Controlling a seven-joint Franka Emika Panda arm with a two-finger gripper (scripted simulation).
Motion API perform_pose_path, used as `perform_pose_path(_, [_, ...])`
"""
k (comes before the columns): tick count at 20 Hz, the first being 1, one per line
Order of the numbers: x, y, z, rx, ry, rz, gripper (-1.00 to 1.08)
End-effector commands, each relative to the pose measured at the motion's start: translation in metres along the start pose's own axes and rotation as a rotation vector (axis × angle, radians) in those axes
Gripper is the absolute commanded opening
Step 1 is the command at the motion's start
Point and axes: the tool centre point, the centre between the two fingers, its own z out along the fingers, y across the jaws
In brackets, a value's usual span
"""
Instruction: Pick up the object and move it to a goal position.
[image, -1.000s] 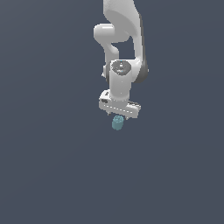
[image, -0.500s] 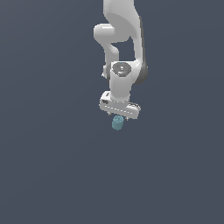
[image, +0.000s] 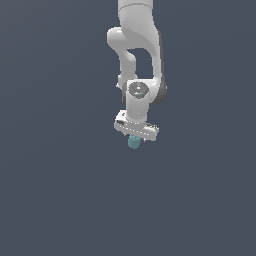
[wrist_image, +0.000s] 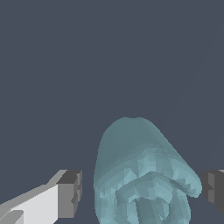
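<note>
The arm has visibly shifted since a second ago: the white arm (image: 137, 55) hangs lower, and the teal block (image: 134, 142) sits more closely under the gripper (image: 135, 140). In the exterior view the block pokes out just below the gripper's white crossbar. The wrist view shows the block (wrist_image: 140, 175) between the two dark pads (wrist_image: 70, 192), with a gap showing on at least one side. Whether the jaws are clenched on it I cannot tell.
</note>
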Motion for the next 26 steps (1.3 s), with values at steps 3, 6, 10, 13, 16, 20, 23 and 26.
perform_pose_path(3, [0.001, 0.000, 0.004, 0.001, 0.001, 0.001, -1.00])
perform_pose_path(6, [0.001, 0.000, 0.004, 0.001, 0.001, 0.001, -1.00])
perform_pose_path(10, [0.001, 0.000, 0.004, 0.001, 0.001, 0.001, -1.00])
perform_pose_path(13, [0.001, -0.001, 0.003, 0.001, 0.003, 0.000, -1.00])
perform_pose_path(16, [0.002, -0.001, 0.001, 0.001, 0.003, 0.000, -1.00])
perform_pose_path(20, [0.004, -0.005, -0.010, 0.001, 0.003, 0.000, -1.00])
perform_pose_path(23, [0.006, -0.009, -0.023, 0.001, 0.003, 0.000, -1.00])
perform_pose_path(26, [0.010, -0.015, -0.040, 0.001, 0.003, 0.000, -1.00])
